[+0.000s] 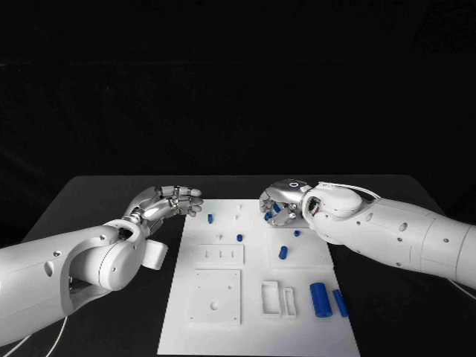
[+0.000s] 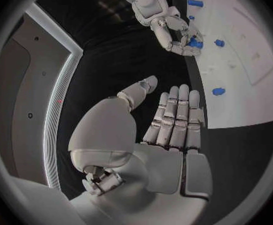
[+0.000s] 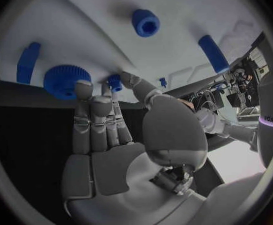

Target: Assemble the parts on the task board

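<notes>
Lying in the middle of the black table [image 1: 99, 193], the white task board [image 1: 254, 297] carries scattered blue parts: two cylinders [image 1: 320, 299] side by side near its right edge, a short pin [image 1: 239, 238] and another pin [image 1: 209, 219] further up, and a small piece [image 1: 283, 253] near the centre. At the board's far right corner the right hand [image 1: 284, 202] reaches down with its fingertips [image 3: 114, 82] on a small blue peg [image 3: 115, 80], beside a ridged blue knob [image 3: 66, 81]; whether it actually grips the peg I cannot tell. The left hand [image 1: 165, 202] hovers just off the board's left edge, fingers [image 2: 174, 117] straight and close together, holding nothing.
</notes>
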Robot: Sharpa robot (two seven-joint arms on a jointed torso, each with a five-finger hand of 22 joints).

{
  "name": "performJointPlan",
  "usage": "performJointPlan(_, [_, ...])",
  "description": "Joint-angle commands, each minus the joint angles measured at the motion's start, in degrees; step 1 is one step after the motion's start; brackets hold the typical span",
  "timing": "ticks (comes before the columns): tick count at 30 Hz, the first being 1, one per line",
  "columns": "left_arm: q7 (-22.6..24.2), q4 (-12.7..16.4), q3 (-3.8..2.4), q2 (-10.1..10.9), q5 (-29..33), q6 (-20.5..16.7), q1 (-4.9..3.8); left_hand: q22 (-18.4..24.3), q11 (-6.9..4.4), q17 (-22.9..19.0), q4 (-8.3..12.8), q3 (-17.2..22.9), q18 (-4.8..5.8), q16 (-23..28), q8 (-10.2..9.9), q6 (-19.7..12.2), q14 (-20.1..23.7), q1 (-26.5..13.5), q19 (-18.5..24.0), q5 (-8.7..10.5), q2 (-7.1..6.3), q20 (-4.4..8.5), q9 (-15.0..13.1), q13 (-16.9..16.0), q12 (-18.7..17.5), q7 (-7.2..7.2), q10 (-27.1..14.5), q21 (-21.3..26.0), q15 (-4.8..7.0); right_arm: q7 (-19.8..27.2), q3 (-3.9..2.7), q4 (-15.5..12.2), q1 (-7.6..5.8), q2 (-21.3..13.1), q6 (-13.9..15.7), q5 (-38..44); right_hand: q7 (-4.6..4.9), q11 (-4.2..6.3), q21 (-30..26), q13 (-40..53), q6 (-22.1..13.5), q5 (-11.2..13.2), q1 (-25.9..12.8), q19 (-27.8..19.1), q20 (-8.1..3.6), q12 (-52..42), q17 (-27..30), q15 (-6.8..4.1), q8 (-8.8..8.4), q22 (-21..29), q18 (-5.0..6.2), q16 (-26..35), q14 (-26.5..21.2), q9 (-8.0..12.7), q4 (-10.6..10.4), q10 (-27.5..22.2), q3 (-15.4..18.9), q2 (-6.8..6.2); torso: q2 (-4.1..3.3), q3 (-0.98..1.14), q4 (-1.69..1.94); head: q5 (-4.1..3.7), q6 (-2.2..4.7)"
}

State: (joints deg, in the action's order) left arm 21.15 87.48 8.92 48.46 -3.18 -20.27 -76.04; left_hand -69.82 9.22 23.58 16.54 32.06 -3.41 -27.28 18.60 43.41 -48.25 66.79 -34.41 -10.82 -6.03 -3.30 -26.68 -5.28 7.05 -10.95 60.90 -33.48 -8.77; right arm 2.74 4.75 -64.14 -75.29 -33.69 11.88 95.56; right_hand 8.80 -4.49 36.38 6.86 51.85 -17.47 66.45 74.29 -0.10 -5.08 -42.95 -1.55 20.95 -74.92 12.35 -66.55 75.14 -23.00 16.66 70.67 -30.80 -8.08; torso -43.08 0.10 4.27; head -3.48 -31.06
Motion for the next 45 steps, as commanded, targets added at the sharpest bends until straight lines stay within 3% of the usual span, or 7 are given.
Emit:
performJointPlan(1, [0.1,0.1,-0.06,0.0,0.1,1.0,-0.13,-0.1,0.26,-0.1,0.0,0.2,-0.49,0.3,-0.3,0.0,0.4,-0.6,0.4,0.2,0.1,0.14,0.1,0.0,-0.3,-0.37,-0.1,-0.2,-0.17,-0.3,0.26,0.0,0.36,-0.2,-1.1,1.1,-0.08,0.04,0.4,0.2,0.7,0.5,-0.1,-0.2,-0.03,-0.4,0.2,-0.48,0.28,-1.1,2.65,-0.4,-0.1,-0.1,0.0,0.6,-0.6,0.38,-0.24,0.03,0.04,-0.06,0.1])
performJointPlan(6, [0.0,0.1,-0.06,0.0,0.1,0.9,-0.13,-0.1,0.27,-0.1,0.0,0.2,-0.5,0.3,-0.3,0.0,0.4,-0.6,0.4,0.21,0.12,0.13,0.1,0.1,-0.3,-0.38,-0.1,-0.2,-0.17,-0.1,0.26,-0.3,0.36,-0.4,0.9,0.7,-0.65,0.63,0.6,1.5,2.2,4.5,-0.6,0.0,0.08,-0.8,0.7,-1.07,0.64,-1.0,2.65,-0.8,0.0,-0.5,-0.3,2.2,-3.6,0.98,-0.38,0.03,0.02,-0.03,0.21])
performJointPlan(9, [0.0,0.0,-0.06,0.0,0.1,1.0,-0.13,-0.1,0.27,-0.1,0.0,0.2,-0.5,0.3,-0.3,0.0,0.4,-0.7,0.4,0.21,0.13,0.13,0.1,0.1,-0.3,-0.38,-0.1,-0.2,-0.18,-0.8,0.26,-0.6,0.36,-0.6,1.4,1.0,-1.29,1.11,1.8,2.5,3.8,10.9,0.0,0.9,-0.03,-1.2,0.6,-1.52,1.23,-1.4,2.65,-1.3,-0.1,-1.0,-1.2,3.3,-8.2,1.58,-0.45,0.04,0.0,0.01,0.33])
performJointPlan(14, [0.0,0.0,-0.06,0.0,0.1,1.0,-0.13,-0.1,0.28,-0.1,0.0,0.2,-0.5,0.3,-0.3,0.0,0.4,-0.7,0.4,0.21,0.15,0.13,0.1,0.1,-0.3,-0.39,-0.1,-0.2,-0.18,-2.3,0.26,-1.4,0.36,-0.7,2.9,2.4,-1.78,1.72,3.0,4.5,5.2,14.4,-0.4,0.7,-0.41,-1.9,0.8,-2.08,1.53,-1.4,2.65,-1.7,-0.4,-1.7,-2.0,4.8,-13.5,1.13,-0.58,0.01,0.05,0.03,0.48])
performJointPlan(26, [0.0,-0.1,-0.06,-0.2,0.1,0.9,-0.13,-0.1,0.29,-0.1,0.0,0.2,-0.51,0.3,-0.3,-0.1,0.4,-0.7,0.4,0.21,0.17,0.12,0.1,0.1,-0.4,-0.4,-0.1,-0.2,-0.19,-5.9,0.16,-3.5,0.36,-0.4,7.7,4.1,-2.3,2.45,4.1,7.7,6.1,14.7,-1.0,0.5,-0.75,-2.7,1.1,-2.84,2.14,-1.3,2.65,-1.8,-0.5,-3.1,-2.0,5.7,-16.1,0.13,-0.83,0.03,0.01,0.16,1.08])
performJointPlan(32, [0.0,-0.4,-0.06,-0.4,0.2,0.9,-0.13,-0.1,0.29,-0.1,0.0,0.2,-0.51,0.3,-0.3,-0.1,0.4,-0.7,0.4,0.2,0.17,0.12,0.1,0.1,-0.4,-0.4,-0.1,-0.2,-0.19,-7.4,-0.85,-3.8,0.36,0.9,11.4,5.2,-2.41,2.52,4.3,8.2,6.3,14.7,-1.0,0.6,-0.82,-2.7,1.1,-2.91,2.25,-1.2,2.65,-1.8,-0.5,-3.3,-2.0,5.7,-16.3,-0.25,-0.86,0.06,0.03,0.29,1.7])
performJointPlan(45, [0.0,-0.6,-0.06,-0.7,0.2,0.8,-0.13,-0.1,0.32,-0.1,0.0,0.2,-0.52,0.3,-0.4,-0.1,0.5,-0.7,0.4,0.19,0.19,0.11,0.1,0.1,-0.5,-0.42,-0.1,-0.2,-0.19,-9.9,-1.15,-1.7,0.36,4.4,15.7,6.3,-2.54,2.59,4.7,9.2,6.5,14.7,-0.8,0.7,-0.97,-2.7,1.2,-2.98,2.31,-1.2,2.65,-2.0,-0.4,-3.8,-2.4,5.7,-17.1,-0.95,-1.11,0.07,-0.01,0.41,2.3])
